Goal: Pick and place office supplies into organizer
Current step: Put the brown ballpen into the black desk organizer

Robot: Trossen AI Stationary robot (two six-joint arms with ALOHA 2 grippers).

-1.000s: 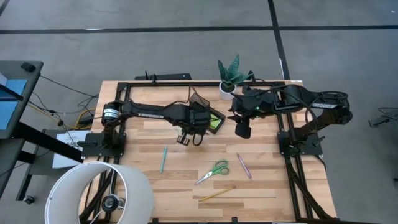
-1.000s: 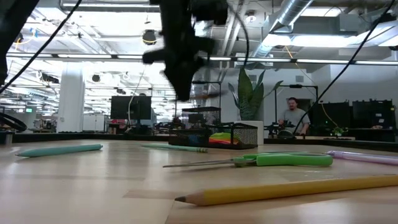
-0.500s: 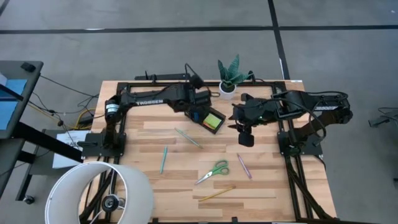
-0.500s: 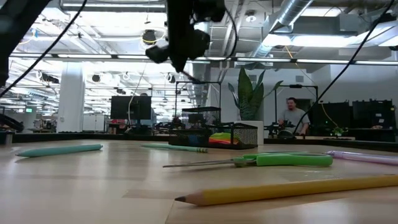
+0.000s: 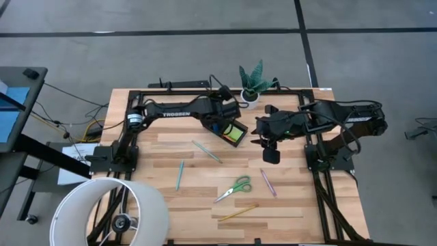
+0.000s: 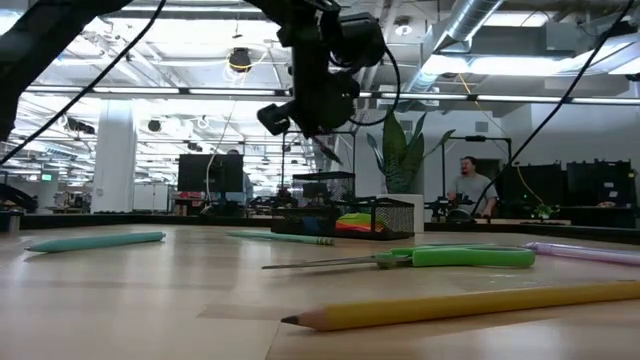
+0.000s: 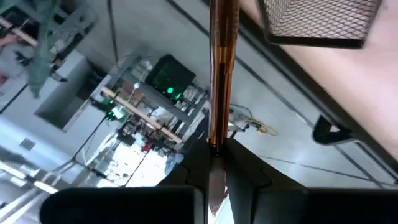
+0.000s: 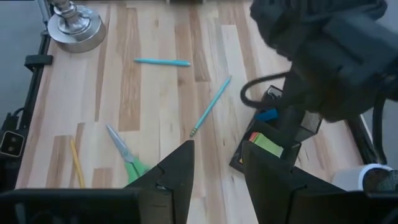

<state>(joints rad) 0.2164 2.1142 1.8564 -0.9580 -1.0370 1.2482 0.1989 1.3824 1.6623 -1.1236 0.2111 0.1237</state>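
My left gripper [image 5: 220, 117] hangs over the far end of the black mesh organizer [image 5: 229, 131], shut on a brown pen [image 7: 221, 74]. The organizer holds a lime-green sticky-note pad [image 5: 235, 132] and a small blue eraser [image 5: 216, 127]. Lying flat on the wooden table are two teal pens [image 5: 179, 175] [image 5: 206, 152], green-handled scissors [image 5: 234, 188], a pink pen [image 5: 268, 182] and a yellow pencil [image 5: 237, 213]. My right gripper [image 5: 270, 153] waits open in the air, to the right of the organizer. My left gripper pinches the brown pen between its two fingers, at the part [image 7: 216, 134] nearest their tips. The pen runs on along the fingers and out past them. Fingers and pen slant downward, and the pen is lifted clear above the organizer's mesh wall [image 7: 317, 22].
A potted green plant [image 5: 251, 83] stands at the far edge just behind the organizer. Black frame rails [image 5: 321, 178] line the table's sides. A big white lamp shade [image 5: 109, 212] overlaps the near left corner. Bare wood lies between the loose supplies.
My left gripper has carried the brown pen from the table's middle toward the far edge, ending over the organizer. Its wrist has rolled strongly on the way and it stays shut. The teal pen that the arm covered now shows.
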